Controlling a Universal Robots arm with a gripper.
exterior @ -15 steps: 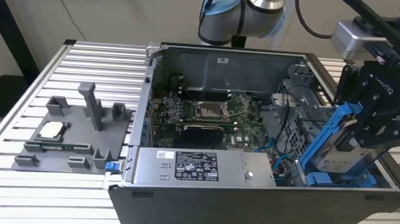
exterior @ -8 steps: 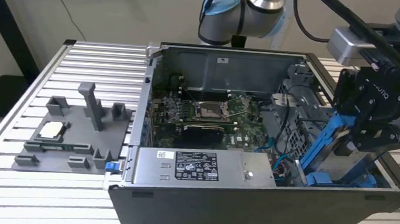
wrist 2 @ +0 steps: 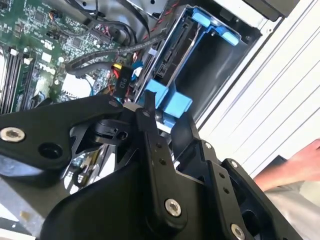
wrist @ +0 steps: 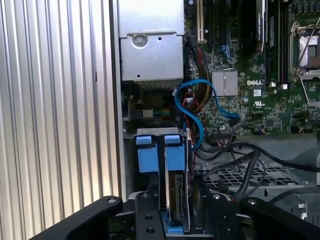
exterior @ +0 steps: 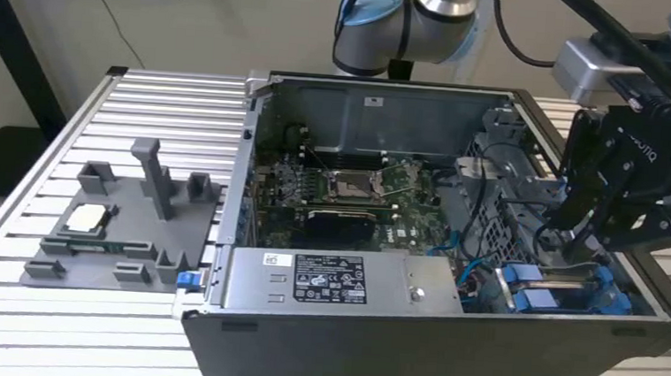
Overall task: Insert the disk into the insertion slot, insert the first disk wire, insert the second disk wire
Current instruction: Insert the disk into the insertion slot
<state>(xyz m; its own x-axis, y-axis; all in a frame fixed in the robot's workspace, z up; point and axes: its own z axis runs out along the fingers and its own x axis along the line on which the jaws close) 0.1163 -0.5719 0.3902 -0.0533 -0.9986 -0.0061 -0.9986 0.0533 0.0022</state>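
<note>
The black gripper (wrist: 175,222) is right up close in both wrist views. It is part open above the disk (wrist: 176,195). The disk stands on its thin edge in its blue frame, down in the slot (wrist 2: 220,70). That is in the near corner of the case (exterior: 418,358), on the exterior view's right.

The case lies open on a table (exterior: 31,326) made of long silver slats. A pale wall is behind it. A grey tray (exterior: 109,225) with small parts sits on the table on the exterior view's left, just beside the case. The arm (exterior: 436,13) stands behind the case and bends over it.

The slot is tight. Its thin walls are close on both sides of the disk, and the case's outer wall is just beside it. A blue wire (wrist: 192,95) and some black wires curl near the slot, by the green board (wrist: 260,85). The grey power box (exterior: 341,282) sits along the front wall. Above the case the room is open. In the second wrist view a hand (wrist 2: 300,165) is outside the case, by the slats.
</note>
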